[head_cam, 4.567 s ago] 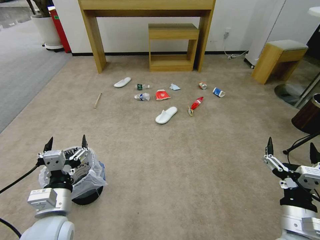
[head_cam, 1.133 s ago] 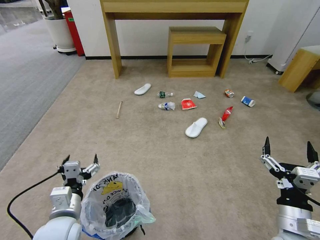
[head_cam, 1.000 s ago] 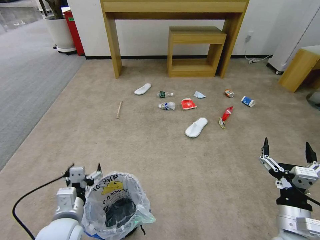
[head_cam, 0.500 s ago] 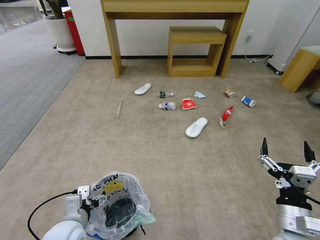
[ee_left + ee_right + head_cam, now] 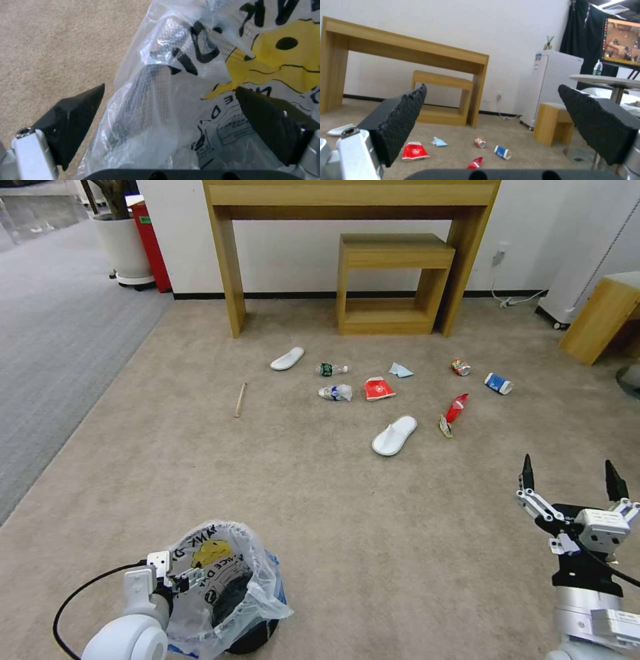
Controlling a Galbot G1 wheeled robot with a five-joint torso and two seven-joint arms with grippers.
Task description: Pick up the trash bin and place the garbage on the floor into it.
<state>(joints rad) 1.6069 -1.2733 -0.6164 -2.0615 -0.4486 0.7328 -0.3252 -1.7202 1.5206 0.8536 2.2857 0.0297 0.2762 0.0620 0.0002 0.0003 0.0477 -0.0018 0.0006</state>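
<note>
The trash bin (image 5: 230,597) is seen low on the robot's left, standing on the floor (image 5: 333,513), tilted a little, its clear printed bag (image 5: 220,553) bunched over the rim. The left claw (image 5: 181,579) is set at the bin's near-left edge; in the left wrist view its fingers (image 5: 71,122) are spread to either side of the bagged rim (image 5: 156,100), 1 outside over the carpet and 1 on the bag's printed side, and a firm pinch is not made out.

The garbage is scattered well apart from the bin, farther out on the floor: a near slipper (image 5: 395,435), a far slipper (image 5: 287,359), 2 crushed bottles (image 5: 331,369) (image 5: 335,393), a red wrapper (image 5: 379,389), a long red packet (image 5: 453,413), a blue tissue (image 5: 401,371), a can (image 5: 460,367), a blue and white cup (image 5: 499,383) and a wooden stick (image 5: 240,399) off to the left.

The right claw (image 5: 568,485) is held above bare carpet on the right, fingers spread wide, nothing between them.

Beyond the litter a wooden bench (image 5: 353,220) is set against the wall, with a low wooden shelf (image 5: 393,280) under it
</note>
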